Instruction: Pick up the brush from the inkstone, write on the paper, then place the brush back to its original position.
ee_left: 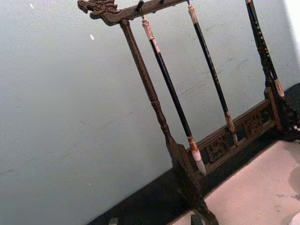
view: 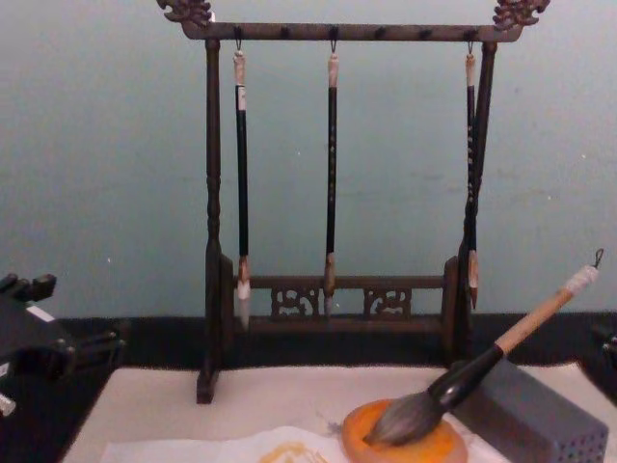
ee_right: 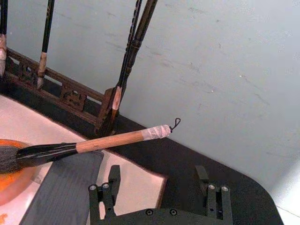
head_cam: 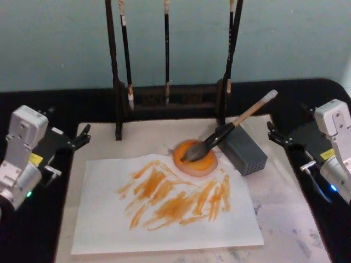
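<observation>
Fingers of the left gripper point(head_cam: 80, 137) are spread and empty; the paper point(head_cam: 164, 219) lies near to their right. Further right, the brush point(head_cam: 227, 131) rests with its bristles in the inkstone point(head_cam: 206, 164) and its handle propped on the grey block point(head_cam: 247, 152). Beyond the block, the right gripper point(head_cam: 276, 136) has its fingers point(ee_right: 110, 183) apart, holding nothing.

Orange inkstone point(head_cam: 204, 165), white paper point(head_cam: 164, 233) streaked orange, tan-handled brush point(head_cam: 228, 131); grey perforated block point(head_cam: 248, 154), beige mat point(head_cam: 288, 216)
</observation>
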Robot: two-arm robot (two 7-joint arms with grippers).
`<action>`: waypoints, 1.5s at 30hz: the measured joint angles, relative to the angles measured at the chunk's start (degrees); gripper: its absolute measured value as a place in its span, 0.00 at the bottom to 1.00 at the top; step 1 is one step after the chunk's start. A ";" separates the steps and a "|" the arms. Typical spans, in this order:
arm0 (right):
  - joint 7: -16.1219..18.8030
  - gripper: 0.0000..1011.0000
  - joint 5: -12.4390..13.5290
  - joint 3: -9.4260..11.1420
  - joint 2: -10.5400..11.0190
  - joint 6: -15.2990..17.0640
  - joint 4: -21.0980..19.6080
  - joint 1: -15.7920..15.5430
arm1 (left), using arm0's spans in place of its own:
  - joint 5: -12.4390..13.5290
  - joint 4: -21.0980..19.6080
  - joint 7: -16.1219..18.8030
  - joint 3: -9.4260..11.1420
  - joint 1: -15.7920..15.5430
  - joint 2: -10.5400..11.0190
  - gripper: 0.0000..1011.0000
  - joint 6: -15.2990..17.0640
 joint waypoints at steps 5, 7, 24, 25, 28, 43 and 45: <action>0.00 0.99 0.00 0.00 0.00 0.00 0.00 0.00 | 0.00 0.00 0.00 0.00 0.00 0.00 0.99 0.00; 0.00 0.99 0.00 0.00 0.00 0.00 0.00 0.00 | 0.00 0.00 0.00 0.00 0.00 0.00 0.99 0.00; 0.00 0.99 0.00 0.00 0.00 0.00 0.00 0.00 | 0.00 0.00 0.00 0.00 0.00 0.00 0.99 0.00; 0.00 0.99 0.00 0.00 0.00 0.00 0.00 0.00 | 0.00 0.00 0.00 0.00 0.00 0.00 0.99 0.00; 0.00 0.99 0.00 0.00 0.00 0.00 0.00 0.00 | 0.00 0.00 0.00 0.00 0.01 0.00 0.99 0.00; 0.67 0.99 0.64 0.69 -0.27 0.17 -0.17 -0.27 | 0.00 0.00 0.00 0.00 0.00 0.00 0.99 0.00; 1.75 0.99 2.00 1.47 -0.62 0.58 -0.53 -0.59 | 0.00 0.00 0.00 0.00 0.00 0.00 0.99 0.00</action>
